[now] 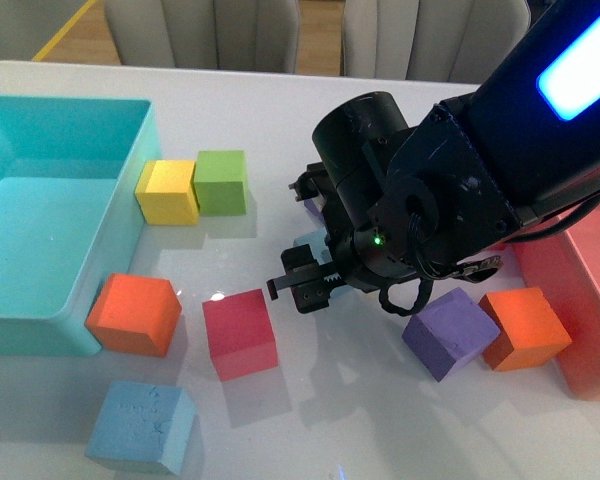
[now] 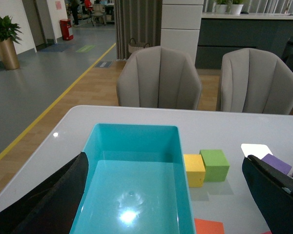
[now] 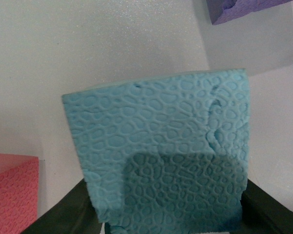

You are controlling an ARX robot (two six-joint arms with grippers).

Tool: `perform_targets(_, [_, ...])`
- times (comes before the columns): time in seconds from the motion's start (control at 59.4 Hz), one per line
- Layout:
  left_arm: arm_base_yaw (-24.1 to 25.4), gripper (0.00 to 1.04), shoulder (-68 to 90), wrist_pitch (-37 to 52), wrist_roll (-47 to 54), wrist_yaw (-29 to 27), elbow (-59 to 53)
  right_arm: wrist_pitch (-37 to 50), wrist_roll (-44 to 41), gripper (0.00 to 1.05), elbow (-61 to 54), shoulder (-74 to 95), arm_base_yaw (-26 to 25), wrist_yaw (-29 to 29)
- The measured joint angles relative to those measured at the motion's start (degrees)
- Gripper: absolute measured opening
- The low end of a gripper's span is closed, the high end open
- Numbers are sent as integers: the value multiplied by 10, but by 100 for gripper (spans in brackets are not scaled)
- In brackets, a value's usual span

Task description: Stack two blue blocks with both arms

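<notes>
My right gripper (image 3: pixel 168 214) is open at a blue block (image 3: pixel 161 151), whose pitted face fills the right wrist view. In the front view the right arm covers this block except a pale blue sliver (image 1: pixel 308 240) by the gripper (image 1: pixel 302 275) at mid-table. I cannot tell whether it touches the table. The second blue block (image 1: pixel 142 425) lies alone at the front left, beyond a red cube from the gripper. My left gripper (image 2: pixel 166 204) is open and empty short of the turquoise bin (image 2: pixel 132 146), facing it. It is out of the front view.
The turquoise bin (image 1: pixel 40 300) stands at the left. Yellow (image 1: pixel 168 192) and green (image 1: pixel 221 182) cubes sit beside it, and an orange cube (image 1: pixel 135 314) and a red cube (image 1: pixel 240 333) in front. A purple cube (image 1: pixel 450 333), an orange cube (image 1: pixel 525 328) and a pink bin (image 1: pixel 580 290) are on the right.
</notes>
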Motion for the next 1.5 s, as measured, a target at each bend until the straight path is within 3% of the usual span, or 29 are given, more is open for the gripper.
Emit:
perform_targets(0.067, [0,96,0,0,0,0,0,4,0,97,-8,-12,-1,0])
perform_targets(0.32, [0,96,0,0,0,0,0,43,-2,96,-73,-136,-13,-3])
perform_targets(0.488, [0,96,0,0,0,0,0,79,-18,96,-174,-280,-26,0])
perform_targets(0.74, [0,96,0,0,0,0,0,51,-21,96,-331,-545,-57,2])
perform_targets(0.774, [0,96,0,0,0,0,0,107,-32,91,-370,-584,-58,54])
perform_targets(0.824, [0,96,0,0,0,0,0,268,-48,79,-453,-648,-74,135])
perform_targets(0.925, [0,96,0,0,0,0,0,377,-53,61,-522,-718,-111,140])
perform_targets(1.262, [0,96,0,0,0,0,0,329,-66,2,-618,-861,-199,45])
perform_targets(1.497, [0,96,0,0,0,0,0,271,-65,2,-649,-949,-240,8])
